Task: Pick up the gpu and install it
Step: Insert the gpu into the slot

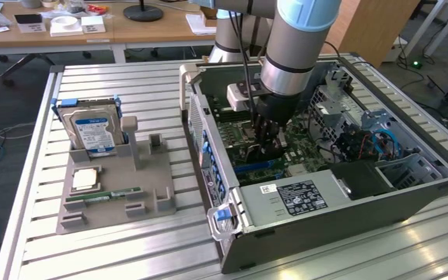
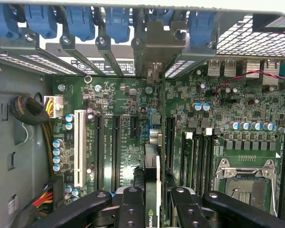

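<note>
One arm (image 1: 286, 70), one card, and honestly not a lot of elbow room. The gripper (image 2: 152, 206) is clamped on the gpu (image 2: 152, 166) with a finger (image 2: 132, 209) against each flat face, so the card hangs thin-edge-up over the motherboard (image 2: 128, 102). That makes sense to me, since it's the only attitude where its bottom edge could meet a slot. From the exterior view the arm reaches deep into the open computer case (image 1: 349, 219), which lies on its side on the slatted aluminium table (image 1: 130, 87) so the board faces up. On the wrist camera the card runs lengthwise with the long black expansion slots (image 2: 116, 152), with more of them close on either side. I can't tell if its edge is touching a slot or sitting just above one. At the far end a silver bracket (image 2: 156, 42) sits in the row of rear slot openings beneath the blue retention clips (image 2: 83, 21). My guess is it's the card's own, and the fit there looks tight. Stuff to clip nearby: capacitors (image 2: 58, 152), a sleeved cable bundle (image 2: 28, 111) by the case wall, and the CPU socket (image 2: 239, 178) off to the other side. Outside the case, the grey parts fixture (image 1: 115, 213) holds the hard drive (image 1: 91, 128) upright and a RAM stick (image 1: 103, 196) flat, both well apart from the action.
</note>
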You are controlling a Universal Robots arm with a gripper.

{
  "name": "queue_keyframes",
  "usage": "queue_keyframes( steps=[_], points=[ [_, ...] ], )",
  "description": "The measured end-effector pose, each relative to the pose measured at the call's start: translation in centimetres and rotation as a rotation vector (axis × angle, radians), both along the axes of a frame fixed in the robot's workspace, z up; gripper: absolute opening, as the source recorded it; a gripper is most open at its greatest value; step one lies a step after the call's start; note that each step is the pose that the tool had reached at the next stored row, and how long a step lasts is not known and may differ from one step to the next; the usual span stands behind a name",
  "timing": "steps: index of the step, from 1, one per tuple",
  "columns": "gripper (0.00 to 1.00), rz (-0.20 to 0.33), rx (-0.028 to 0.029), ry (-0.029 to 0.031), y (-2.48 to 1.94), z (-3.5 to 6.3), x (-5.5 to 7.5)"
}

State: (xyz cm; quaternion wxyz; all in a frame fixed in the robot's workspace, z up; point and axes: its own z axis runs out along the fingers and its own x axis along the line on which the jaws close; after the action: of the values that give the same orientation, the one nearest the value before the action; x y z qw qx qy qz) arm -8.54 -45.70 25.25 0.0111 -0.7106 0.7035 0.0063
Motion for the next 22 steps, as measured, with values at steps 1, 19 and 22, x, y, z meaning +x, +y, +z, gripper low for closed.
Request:
queue_keyframes(
  steps=[1,19,22],
  points=[
    [0.26,0.000,0.0011,0.0000,0.00,0.00,0.00],
    [0.26,-0.018,0.0014,0.0000,-0.15,0.00,0.05],
    [0.26,-0.018,0.0014,0.0000,-0.18,0.00,0.11]
  ],
)
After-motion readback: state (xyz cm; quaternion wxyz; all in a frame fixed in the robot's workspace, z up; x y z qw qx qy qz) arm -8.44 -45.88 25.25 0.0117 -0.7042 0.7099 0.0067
